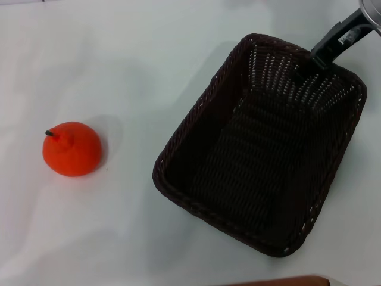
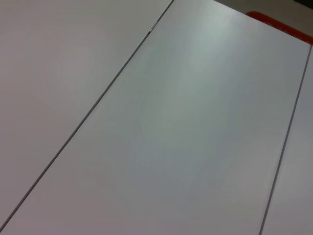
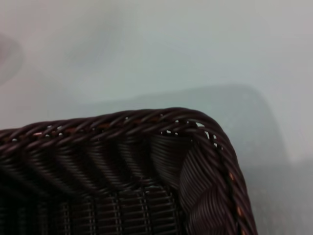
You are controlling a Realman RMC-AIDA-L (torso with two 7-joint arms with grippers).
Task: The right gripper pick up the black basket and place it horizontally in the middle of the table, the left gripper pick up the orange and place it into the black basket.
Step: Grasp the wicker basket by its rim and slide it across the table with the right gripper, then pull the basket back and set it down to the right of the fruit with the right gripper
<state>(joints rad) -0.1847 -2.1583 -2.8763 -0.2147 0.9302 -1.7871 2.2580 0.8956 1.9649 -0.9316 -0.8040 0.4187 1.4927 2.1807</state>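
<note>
The black basket [image 1: 199, 116] lies at an angle on the right side of the white table [image 1: 119, 59], open side up and empty. My right gripper [image 1: 322, 58] reaches in from the far right and meets the basket's far rim near its corner. The right wrist view shows that braided rim corner [image 3: 127, 122] close up, with bare table beyond it. The orange [image 1: 71, 149] sits upright on the table at the left, well apart from the basket. My left gripper is out of view, and its wrist view shows mostly white panels.
A brown edge [image 1: 280, 281] shows at the near side of the table below the basket. In the left wrist view, thin seams cross the white surface and a red-orange edge [image 2: 279, 27] sits at a far corner.
</note>
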